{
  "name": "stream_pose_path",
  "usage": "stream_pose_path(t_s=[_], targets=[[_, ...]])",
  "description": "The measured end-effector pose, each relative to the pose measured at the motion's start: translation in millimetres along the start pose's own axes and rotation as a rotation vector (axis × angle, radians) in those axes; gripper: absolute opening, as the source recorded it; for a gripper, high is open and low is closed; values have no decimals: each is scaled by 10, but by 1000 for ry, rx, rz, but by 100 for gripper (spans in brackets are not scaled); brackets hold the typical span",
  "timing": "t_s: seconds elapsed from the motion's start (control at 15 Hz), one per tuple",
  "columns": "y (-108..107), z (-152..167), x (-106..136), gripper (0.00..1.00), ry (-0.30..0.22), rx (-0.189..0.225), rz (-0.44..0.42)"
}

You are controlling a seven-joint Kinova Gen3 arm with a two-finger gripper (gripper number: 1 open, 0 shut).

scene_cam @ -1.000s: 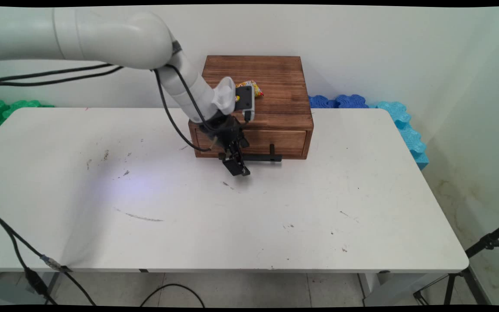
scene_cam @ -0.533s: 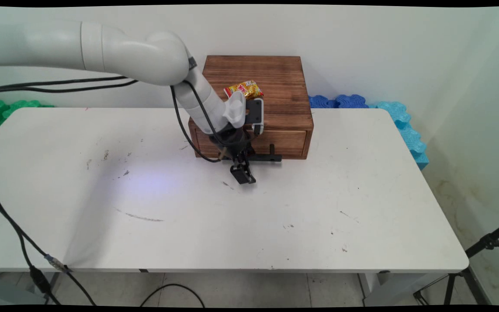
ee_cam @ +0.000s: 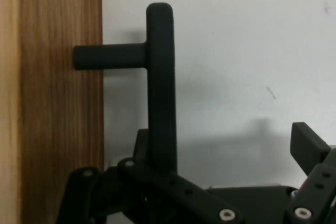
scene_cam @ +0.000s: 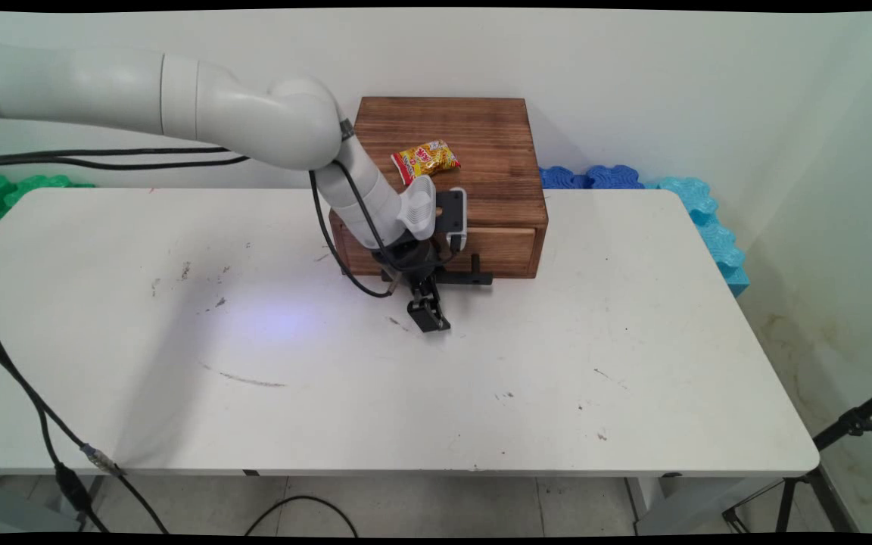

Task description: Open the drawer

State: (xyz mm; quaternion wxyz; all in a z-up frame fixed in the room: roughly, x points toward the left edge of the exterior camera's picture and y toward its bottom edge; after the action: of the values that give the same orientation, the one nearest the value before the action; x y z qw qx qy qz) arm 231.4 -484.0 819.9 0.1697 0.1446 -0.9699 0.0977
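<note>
A brown wooden box (scene_cam: 481, 144) stands at the table's back edge, its single drawer (scene_cam: 500, 250) shut. The drawer's black bar handle (scene_cam: 466, 277) sticks out in front. My gripper (scene_cam: 428, 318) points down at the tabletop just before the handle's left part. In the hand view the handle (ee_cam: 160, 87) runs down beside the drawer front (ee_cam: 50, 98) and passes just inside one finger; the other fingertip (ee_cam: 310, 148) stands far off to the right. The gripper (ee_cam: 226, 153) is open and holds nothing. A red and yellow snack packet (scene_cam: 425, 160) lies on top of the box.
Blue foam tiles (scene_cam: 655, 189) lean behind the table's right back corner, green ones (scene_cam: 12, 189) at the left. Black cables (scene_cam: 27, 409) hang over the table's left front. A tripod leg (scene_cam: 845, 431) shows at the lower right.
The gripper has come down and a little toward the near side, in front of the drawer handle. The arm no longer covers the snack packet.
</note>
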Motion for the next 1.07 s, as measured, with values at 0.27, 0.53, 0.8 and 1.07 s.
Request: stream_pose_path(t_s=[0.27,0.53,0.8,1.07], targets=[[124,-4,23,100,0,-7,-6],[302,-44,44,100,2,-22,-9],[517,-93,47,100,4,-44,-12],[729,-152,46,100,7,-64,-12]])
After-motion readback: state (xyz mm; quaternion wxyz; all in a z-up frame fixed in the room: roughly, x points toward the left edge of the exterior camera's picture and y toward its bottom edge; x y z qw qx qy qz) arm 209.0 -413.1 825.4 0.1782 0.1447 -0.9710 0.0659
